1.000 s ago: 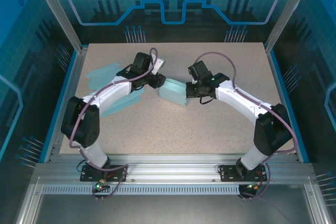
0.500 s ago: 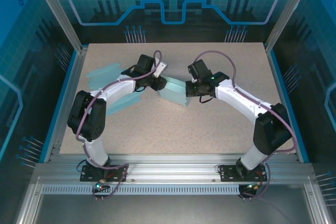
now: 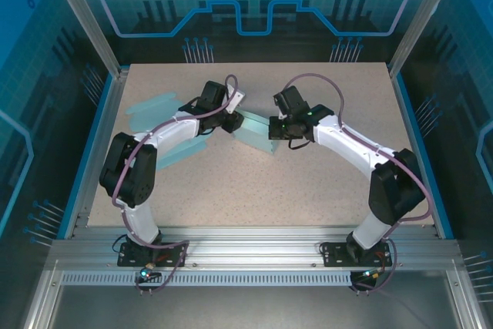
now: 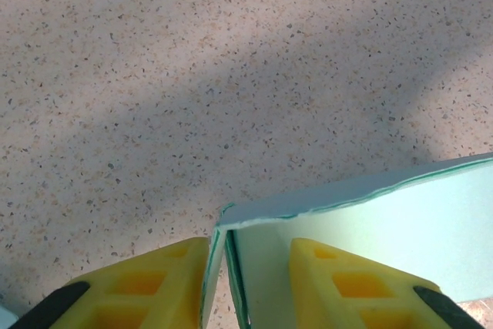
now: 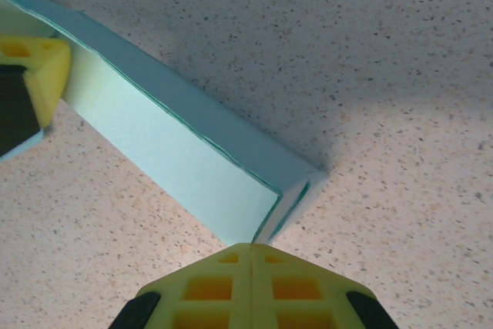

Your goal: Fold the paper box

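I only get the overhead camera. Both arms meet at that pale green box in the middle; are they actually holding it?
Observer: The left gripper is not clamped: its yellow fingers stand either side of one thin wall of the paper box, with a gap on one side.
Operator: And the right one?
Observer: The right gripper is shut, holding nothing; its joined tips sit right at the box's end corner.
Operator: Is that wall a single sheet?
Observer: No, two layers, slightly parted at the end between the fingers.
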Controlling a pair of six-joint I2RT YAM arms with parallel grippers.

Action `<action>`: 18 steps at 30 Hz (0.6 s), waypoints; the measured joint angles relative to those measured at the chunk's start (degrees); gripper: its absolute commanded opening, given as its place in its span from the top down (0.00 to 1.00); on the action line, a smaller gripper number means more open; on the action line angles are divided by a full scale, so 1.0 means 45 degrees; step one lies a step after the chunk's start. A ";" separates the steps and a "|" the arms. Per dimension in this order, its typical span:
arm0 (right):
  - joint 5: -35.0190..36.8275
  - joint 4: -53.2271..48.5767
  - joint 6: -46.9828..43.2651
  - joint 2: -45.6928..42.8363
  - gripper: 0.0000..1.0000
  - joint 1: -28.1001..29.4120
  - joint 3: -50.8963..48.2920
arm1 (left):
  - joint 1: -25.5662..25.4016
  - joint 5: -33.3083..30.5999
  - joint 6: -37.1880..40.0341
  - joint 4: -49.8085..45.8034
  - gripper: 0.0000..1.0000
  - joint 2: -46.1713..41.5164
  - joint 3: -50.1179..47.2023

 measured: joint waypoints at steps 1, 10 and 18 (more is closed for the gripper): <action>-0.0019 0.0029 0.0044 0.0019 1.00 -0.0005 0.0000 | -0.0024 -0.0078 0.0000 0.0063 0.66 0.0000 -0.0024; -0.0024 0.0015 0.0146 0.0214 1.00 -0.0005 0.0000 | -0.0199 -0.0602 -0.0160 0.0325 0.67 0.0000 -0.0131; 0.0092 0.0024 0.0083 0.0335 1.00 0.0000 -0.0185 | -0.0267 -0.0879 -0.0403 0.0325 0.67 0.0000 -0.0131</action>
